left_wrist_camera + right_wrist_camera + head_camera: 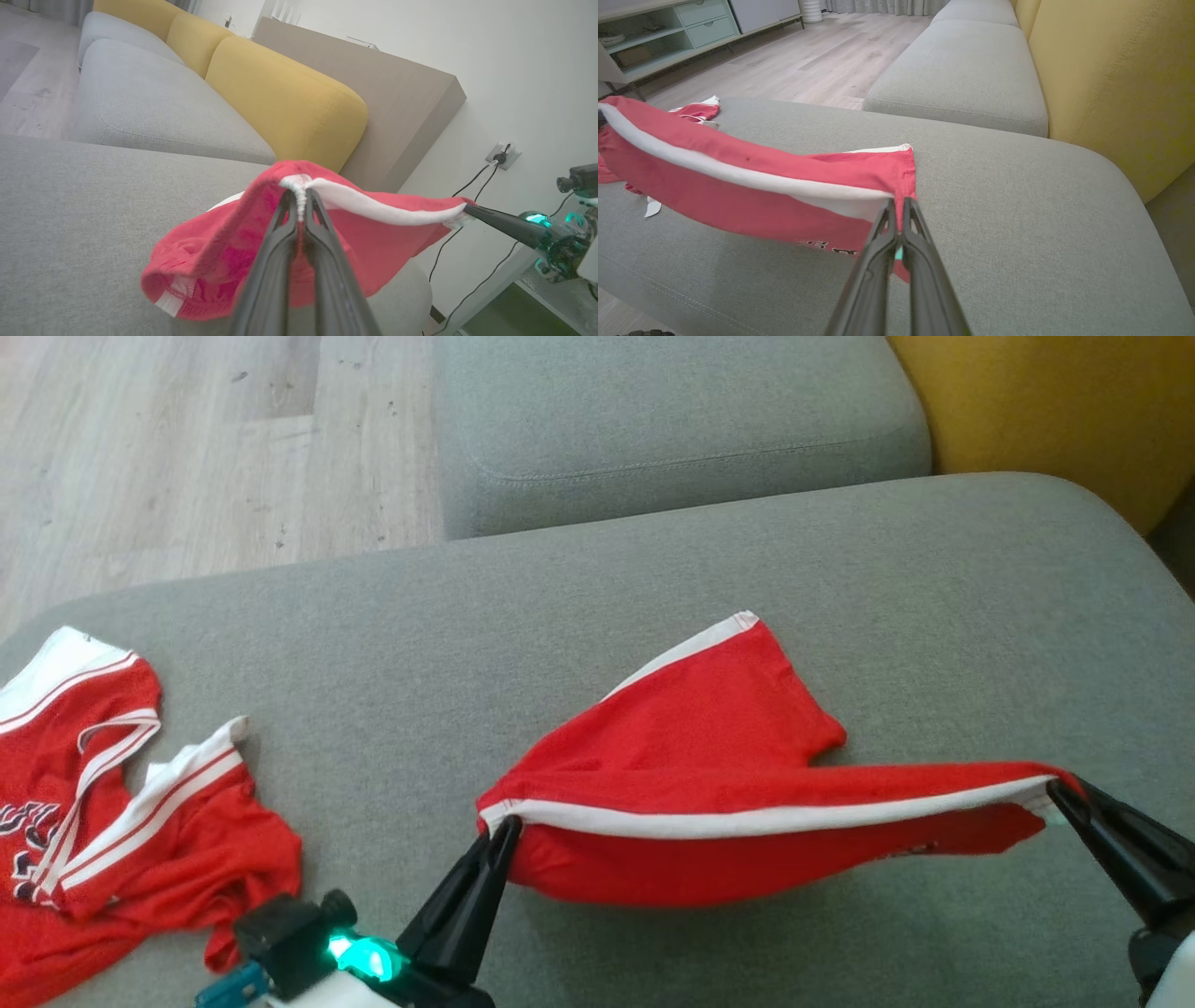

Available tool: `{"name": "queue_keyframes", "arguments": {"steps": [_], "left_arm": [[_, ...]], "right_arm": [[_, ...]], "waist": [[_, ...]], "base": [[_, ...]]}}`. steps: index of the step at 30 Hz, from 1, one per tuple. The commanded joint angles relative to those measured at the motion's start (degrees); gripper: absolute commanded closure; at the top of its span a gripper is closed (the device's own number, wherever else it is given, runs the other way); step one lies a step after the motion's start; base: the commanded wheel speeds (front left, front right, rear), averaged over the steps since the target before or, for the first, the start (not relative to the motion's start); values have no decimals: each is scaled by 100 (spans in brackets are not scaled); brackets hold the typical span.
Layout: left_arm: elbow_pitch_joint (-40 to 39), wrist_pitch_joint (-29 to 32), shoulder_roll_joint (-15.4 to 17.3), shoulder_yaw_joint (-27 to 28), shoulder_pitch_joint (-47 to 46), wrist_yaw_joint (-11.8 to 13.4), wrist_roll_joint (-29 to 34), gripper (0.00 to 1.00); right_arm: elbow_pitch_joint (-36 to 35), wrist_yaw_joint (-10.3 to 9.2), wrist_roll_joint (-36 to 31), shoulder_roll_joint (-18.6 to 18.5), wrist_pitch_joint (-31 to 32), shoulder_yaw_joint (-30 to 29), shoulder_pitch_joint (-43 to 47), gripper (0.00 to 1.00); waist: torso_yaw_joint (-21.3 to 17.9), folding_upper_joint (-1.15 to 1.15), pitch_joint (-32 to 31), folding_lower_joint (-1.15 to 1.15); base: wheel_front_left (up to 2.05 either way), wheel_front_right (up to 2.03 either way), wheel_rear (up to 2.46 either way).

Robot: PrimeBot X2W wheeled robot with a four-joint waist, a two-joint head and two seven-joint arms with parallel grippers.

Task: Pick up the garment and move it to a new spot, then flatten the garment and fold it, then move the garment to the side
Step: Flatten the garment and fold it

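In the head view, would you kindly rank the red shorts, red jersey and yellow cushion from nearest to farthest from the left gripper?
1. The red shorts: held by the left gripper.
2. The red jersey: on the seat, to its left.
3. The yellow cushion: far upper right.

The red garment (709, 747) — clamped taut between left gripper (504, 826) and right gripper (1060, 791).

Grey sofa cushions (653, 569) lie at centre. Pale wood floor (187, 448) sits at ten o'clock, yellow backrest (1046, 411) at one o'clock.
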Motion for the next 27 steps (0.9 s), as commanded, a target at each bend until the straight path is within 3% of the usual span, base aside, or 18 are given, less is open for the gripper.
{"name": "queue_keyframes", "arguments": {"steps": [1,10,15,27], "left_arm": [[-218,10,136,233,-218,32,-19,100],[50,48,-161,123,-440,-104,-194,100],[296,-7,-365,59,-666,-250,-218,100],[959,292,-774,60,-1238,-75,-371,100]], "right_arm": [[-209,-11,-47,-153,40,-41,-148,100],[394,-11,-322,-185,-298,82,-545,100],[805,-11,-441,-325,-571,436,-907,100],[1798,-11,-770,-622,-1119,1638,-2758,100]], "waist": [[47,0,33,0],[309,0,319,0],[412,0,537,0],[622,0,1207,0]], "base": [[0,0,0],[0,0,0],[0,0,0],[0,0,0]]}}
